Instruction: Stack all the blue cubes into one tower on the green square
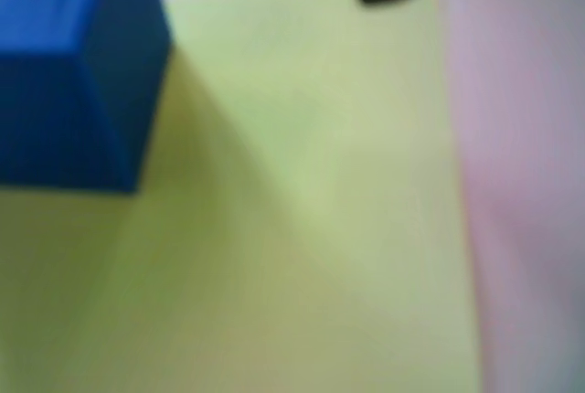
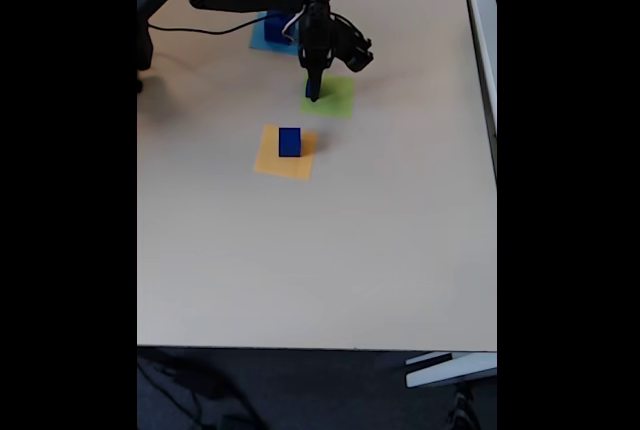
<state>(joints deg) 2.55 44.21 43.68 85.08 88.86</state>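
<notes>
Fixed view: gripper (image 2: 314, 96) pointing down over the green square (image 2: 334, 100) — its open-or-closed state cannot be told. Wrist view: a blue cube (image 1: 78, 69) sits on that square's left part. Another blue cube (image 2: 289, 141) rests on the orange-yellow square (image 2: 270, 157), nearer — a third (image 2: 273, 32) on the light-blue square (image 2: 262, 40), farther.

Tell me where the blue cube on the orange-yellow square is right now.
In the fixed view, the blue cube sits on the orange-yellow square near the table's middle, just below and left of the green square, where the hand points down.

Blue cube (image 1: 69, 73) on green square (image 1: 311, 210)
</notes>
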